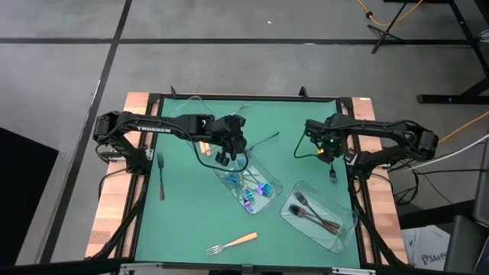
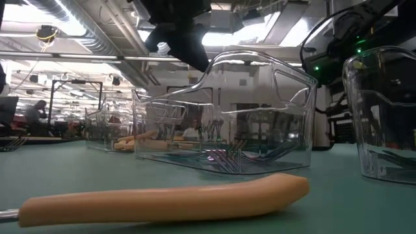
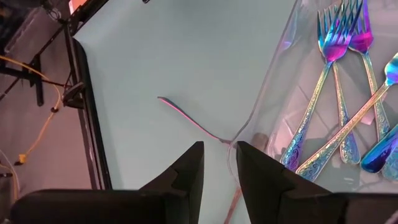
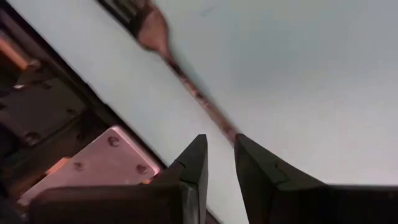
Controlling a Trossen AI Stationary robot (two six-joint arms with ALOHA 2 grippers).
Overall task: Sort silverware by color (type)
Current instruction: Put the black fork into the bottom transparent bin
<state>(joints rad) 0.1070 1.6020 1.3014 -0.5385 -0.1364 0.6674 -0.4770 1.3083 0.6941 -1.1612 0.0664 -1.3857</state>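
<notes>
My left gripper [image 1: 231, 155] [image 3: 220, 149] hangs open and empty over the far corner of the middle clear tray [image 1: 275, 182], where several iridescent forks [image 3: 329, 81] lie. A thin dark utensil [image 1: 263, 142] [image 3: 186, 115] lies on the green mat, one end at that tray corner. My right gripper [image 1: 328, 155] [image 4: 221, 142] points down near the mat's right edge, its fingers a little apart at the handle end of a dark fork [image 1: 333, 174] [image 4: 180, 68] lying on the mat. An orange-handled fork [image 1: 233, 242] [image 2: 169, 198] lies near the front edge, another dark fork [image 1: 161, 176] at the left. My right gripper has its fingertips [image 4: 239, 146] at the free end of the dark fork's handle [image 4: 225, 127], coming from above. Whether they touch it I cannot tell. The fork lies flat on the mat.
A second clear tray [image 1: 348, 221] at the near right holds dark forks [image 1: 313, 214]. A third clear tray with orange handles [image 2: 136, 138] stands farther back, by the left arm. The table's frame [image 4: 93, 162] runs close beside my right gripper.
</notes>
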